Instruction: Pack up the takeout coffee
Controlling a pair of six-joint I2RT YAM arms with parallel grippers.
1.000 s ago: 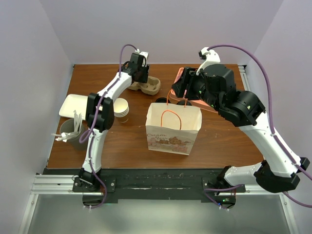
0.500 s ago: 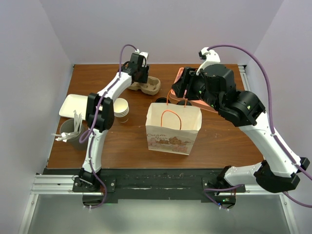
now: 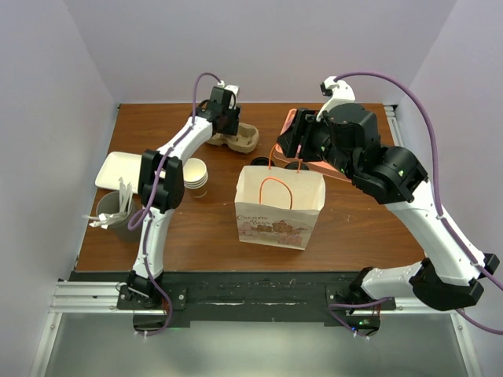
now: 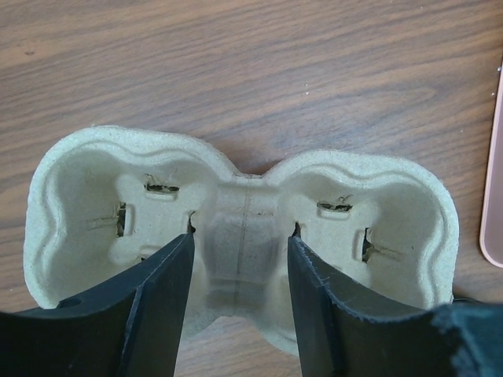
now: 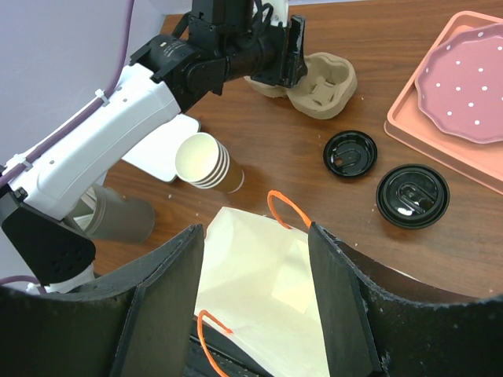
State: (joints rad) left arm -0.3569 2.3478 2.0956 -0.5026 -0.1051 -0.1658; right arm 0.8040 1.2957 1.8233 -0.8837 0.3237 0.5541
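Straddling the pulp carrier (image 4: 242, 196), the left end effector (image 4: 240, 236) is held open. The right end effector (image 5: 255, 229) is held open and empty over the paper bag (image 5: 251, 279).

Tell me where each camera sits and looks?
Top: high behind, looking down at the brown wooden table; left arm and right arm show.
Left wrist: looking down at the brown pulp two-cup carrier; left tool straddles its middle.
Right wrist: above the white paper bag, facing the left arm; right tool shows.
All share the carrier.
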